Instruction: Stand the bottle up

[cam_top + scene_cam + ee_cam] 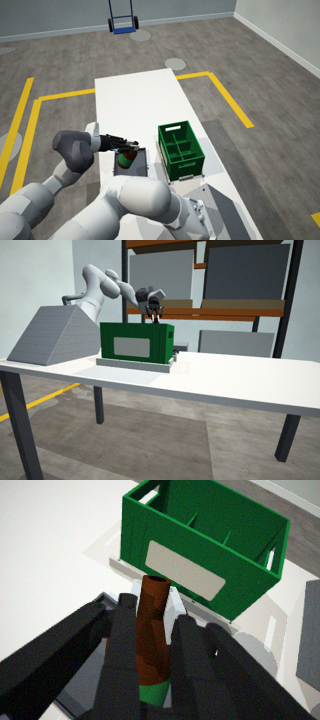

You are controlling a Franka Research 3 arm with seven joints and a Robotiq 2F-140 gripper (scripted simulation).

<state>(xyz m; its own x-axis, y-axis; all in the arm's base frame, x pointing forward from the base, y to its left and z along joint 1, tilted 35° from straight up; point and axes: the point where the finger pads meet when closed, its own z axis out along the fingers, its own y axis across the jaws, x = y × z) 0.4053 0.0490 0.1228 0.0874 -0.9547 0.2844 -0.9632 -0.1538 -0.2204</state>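
The brown bottle [124,161] [153,665] with a green band is tilted over the grey tray [140,166] [82,680], its neck up and leaning toward the crate's side. My gripper [135,146] [155,318] [152,595] is shut on the bottle's neck, reaching in from the left in the top view. Whether the bottle's base touches the tray cannot be told. In the exterior view the crate hides all but the top of the neck. The green crate [187,169] [134,330] [135,535] stands upright beside the tray, with empty compartments in view.
Low light-grey rails [186,177] [131,365] run along the crate's foot. A grey wedge-shaped block [219,206] [38,335] stands near the arm's base. The arm's links pass over the near side of the tray in the top view.
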